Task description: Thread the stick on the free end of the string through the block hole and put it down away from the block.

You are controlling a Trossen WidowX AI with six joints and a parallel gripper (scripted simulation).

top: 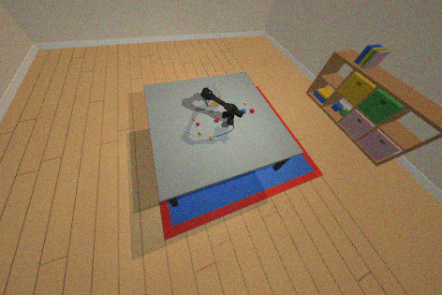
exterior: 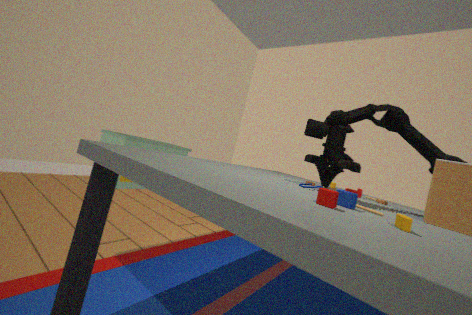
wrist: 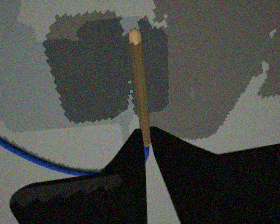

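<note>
My gripper (top: 229,125) (exterior: 325,185) (wrist: 145,133) is shut on the stick at the end of the string, a little above the table. The stick (wrist: 139,75) points forward from the fingertips, its light tip foremost. The blue string (top: 227,133) (exterior: 308,186) (wrist: 56,169) leaves the fingertips and curves toward the round wooden button (top: 212,138). A wooden block (top: 215,103) (exterior: 450,198) stands near the arm's base, apart from the gripper; its hole does not show. The part of the stick between the fingers is hidden.
A red cube (top: 252,110) (exterior: 327,197) and a blue cube (top: 243,110) (exterior: 347,199) lie near the gripper. A yellow cube (top: 245,103) (exterior: 403,222) and a loose stick (exterior: 371,209) lie toward the block. Several small objects lie on the gripper's other side.
</note>
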